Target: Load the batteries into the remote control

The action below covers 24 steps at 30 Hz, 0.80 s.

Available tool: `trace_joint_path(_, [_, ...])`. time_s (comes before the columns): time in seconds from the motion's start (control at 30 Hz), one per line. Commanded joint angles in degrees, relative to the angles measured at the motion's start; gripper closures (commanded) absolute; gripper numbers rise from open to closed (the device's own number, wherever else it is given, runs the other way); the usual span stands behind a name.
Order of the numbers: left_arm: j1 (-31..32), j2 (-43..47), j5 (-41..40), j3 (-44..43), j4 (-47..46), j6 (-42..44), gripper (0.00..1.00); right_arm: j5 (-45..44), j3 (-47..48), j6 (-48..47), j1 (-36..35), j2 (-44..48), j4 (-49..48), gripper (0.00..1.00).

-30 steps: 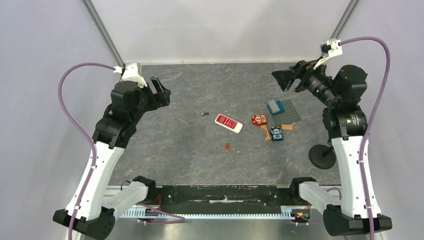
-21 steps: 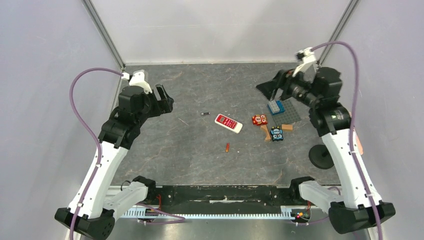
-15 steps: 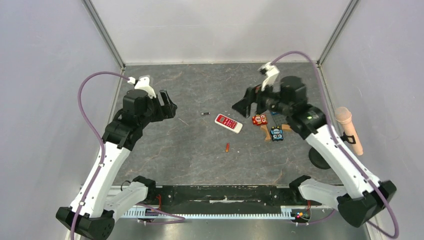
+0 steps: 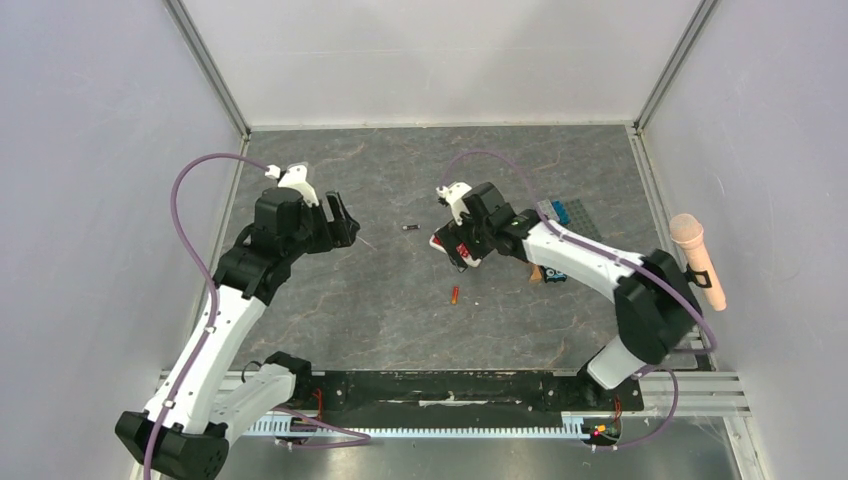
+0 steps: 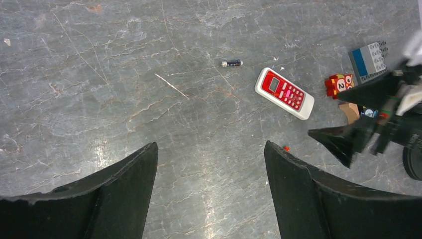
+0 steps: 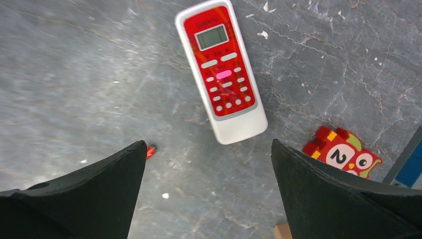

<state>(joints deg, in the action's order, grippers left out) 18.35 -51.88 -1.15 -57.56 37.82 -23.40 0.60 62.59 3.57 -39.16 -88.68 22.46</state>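
The remote control (image 6: 222, 69) lies face up on the table, red face with white buttons; it also shows in the left wrist view (image 5: 284, 93). My right gripper (image 6: 209, 144) hangs open and empty just above its near end, and mostly hides it in the top view (image 4: 455, 243). The orange-red battery (image 4: 454, 294) lies nearer the front, beside my right gripper's left finger (image 6: 151, 151). The dark battery (image 4: 408, 227) lies left of the remote (image 5: 232, 62). My left gripper (image 4: 343, 222) is open and empty, well left of both (image 5: 210, 145).
A small red block with a "2" (image 6: 343, 153) lies right of the remote. A blue and grey brick (image 5: 369, 59), a grey baseplate (image 4: 575, 215) and other small toy pieces sit behind my right arm. A pink microphone (image 4: 695, 255) on a black stand is at the right edge.
My right arm has swung from the far right in over the remote and come down low. My left gripper has shifted slightly right. The remote and batteries have not moved.
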Motion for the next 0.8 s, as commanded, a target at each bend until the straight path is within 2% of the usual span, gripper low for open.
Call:
trace_joint_path(0.0, [-0.16,-1.11,0.88,0.76,-3.58,-1.91,0.17,-4.32,4.86,-7.61,0.71,-6.69,-2.41,0.02])
trace_joint_path(0.17, [-0.19,-1.85,4.02,2.04,-5.83,-0.97,0.17,4.91,11.64,-8.52,4.55,-15.58,1.47,0.02])
trace_joint_path(0.4, [-0.25,-2.52,6.03,3.87,-8.57,-0.43,0.17,8.55,17.75,-11.25,7.5,-24.38,5.87,0.02])
trace_joint_path(0.77, [-0.24,-3.05,6.87,5.62,-10.31,-1.29,0.18,9.41,12.6,-11.64,7.8,-21.63,6.45,0.08])
